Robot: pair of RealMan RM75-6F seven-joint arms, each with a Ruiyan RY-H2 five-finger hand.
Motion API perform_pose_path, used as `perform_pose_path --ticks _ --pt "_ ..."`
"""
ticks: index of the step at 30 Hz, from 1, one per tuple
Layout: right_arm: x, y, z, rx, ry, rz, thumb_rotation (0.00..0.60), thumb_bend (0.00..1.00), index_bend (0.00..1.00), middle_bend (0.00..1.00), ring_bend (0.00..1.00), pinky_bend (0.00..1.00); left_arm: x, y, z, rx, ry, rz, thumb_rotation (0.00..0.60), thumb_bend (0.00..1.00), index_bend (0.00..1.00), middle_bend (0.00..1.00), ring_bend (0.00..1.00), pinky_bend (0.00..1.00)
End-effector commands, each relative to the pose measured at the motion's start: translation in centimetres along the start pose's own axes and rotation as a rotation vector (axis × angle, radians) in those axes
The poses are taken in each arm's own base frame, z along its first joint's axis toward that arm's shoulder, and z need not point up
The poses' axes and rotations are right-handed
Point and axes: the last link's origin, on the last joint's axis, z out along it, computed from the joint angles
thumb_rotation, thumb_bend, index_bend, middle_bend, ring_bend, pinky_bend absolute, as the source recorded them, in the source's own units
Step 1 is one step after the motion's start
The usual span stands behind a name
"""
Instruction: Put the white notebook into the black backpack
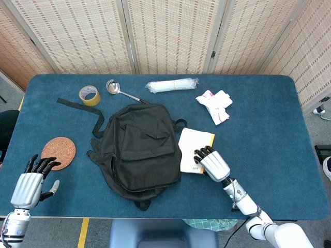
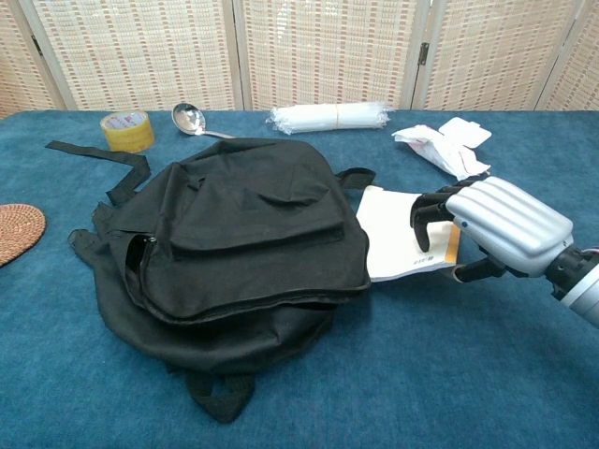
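The black backpack [image 1: 139, 150] [image 2: 243, 234] lies flat at the table's middle, its side zipper partly open. The white notebook [image 1: 192, 143] [image 2: 398, 234] rests against the backpack's right side, its left edge tucked under the bag's flap. My right hand [image 1: 214, 164] [image 2: 501, 224] grips the notebook's near right corner: the dark fingers curl down onto the cover and the thumb sits at the edge below. My left hand [image 1: 28, 187] hovers at the front left corner, fingers spread and holding nothing; the chest view does not show it.
A woven coaster [image 1: 58, 150] lies left of the bag. A yellow tape roll [image 1: 89, 95], a ladle [image 1: 115, 88], a plastic-wrapped bundle [image 1: 172, 84] and white packets [image 1: 214, 105] line the far side. The backpack's strap [image 1: 77, 105] trails toward the tape.
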Motion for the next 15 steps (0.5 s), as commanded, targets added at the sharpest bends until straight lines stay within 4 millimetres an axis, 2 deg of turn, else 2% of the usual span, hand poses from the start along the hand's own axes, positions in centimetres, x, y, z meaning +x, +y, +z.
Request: perform_pose_path --ticks 1,9,15 --pt "0.1 0.1 0.0 -0.001 0.006 -0.008 0.6 0.45 0.68 0.41 0.38 0.35 0.0 0.0 0.1 -0.003 0.001 -0.001 0.6 0.44 0.3 0.22 0.2 0.0" --pt "2.0 1.3 -0.6 -0.009 0.108 -0.028 0.6 0.45 0.84 0.51 0.47 0.37 0.3 1.4 2.0 -0.1 -0.002 0.022 0.6 0.44 0.3 0.22 0.2 0.0" --pt "5.3 3.7 -1.3 -0.037 0.257 -0.097 0.6 0.45 0.9 0.55 0.51 0.39 0.5 3.3 4.8 -0.221 -0.035 0.023 0.6 0.44 0.31 0.22 0.2 0.0"
